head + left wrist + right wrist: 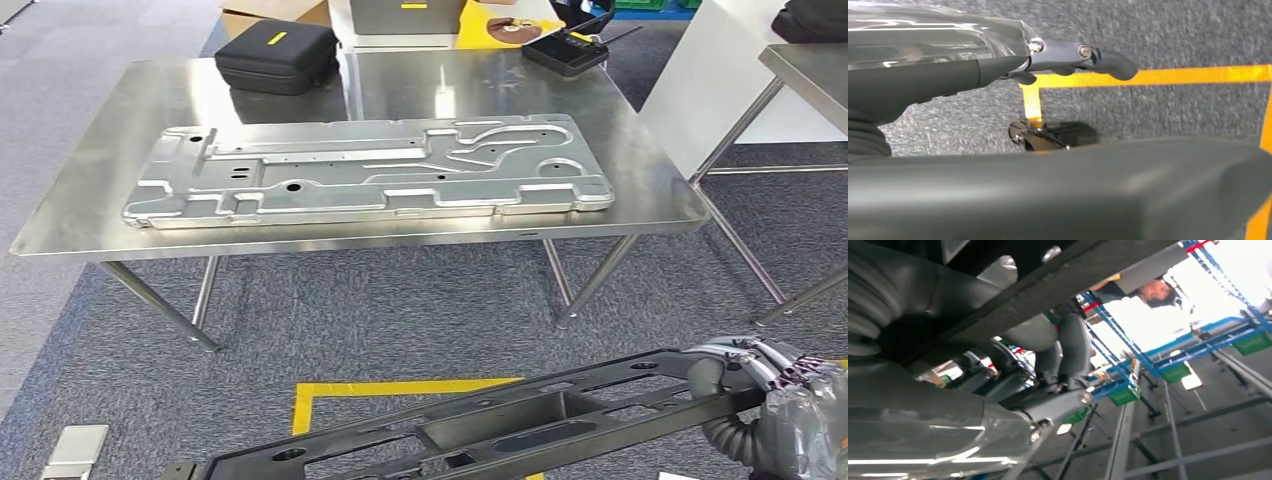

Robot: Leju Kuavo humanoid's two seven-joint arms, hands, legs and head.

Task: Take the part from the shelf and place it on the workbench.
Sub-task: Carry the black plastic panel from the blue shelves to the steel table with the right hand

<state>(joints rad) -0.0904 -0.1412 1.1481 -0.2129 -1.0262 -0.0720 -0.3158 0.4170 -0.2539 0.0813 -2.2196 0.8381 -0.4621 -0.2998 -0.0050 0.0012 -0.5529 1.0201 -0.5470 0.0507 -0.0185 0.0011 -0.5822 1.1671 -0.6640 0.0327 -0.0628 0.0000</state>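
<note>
Below workbench (90, 215), right robot hand (765, 385) grips black part (480, 420); left seemingly underneath.

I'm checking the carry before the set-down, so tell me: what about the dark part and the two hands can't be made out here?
- Dark part, head view: its near side is cut off by the bottom edge.
- Right hand, head view: fingers sit on the part's end; the palm side is hidden behind it.
- Left hand, left wrist view: whether it grips the part is unclear; its own blurred thumb fills the foreground.
</note>
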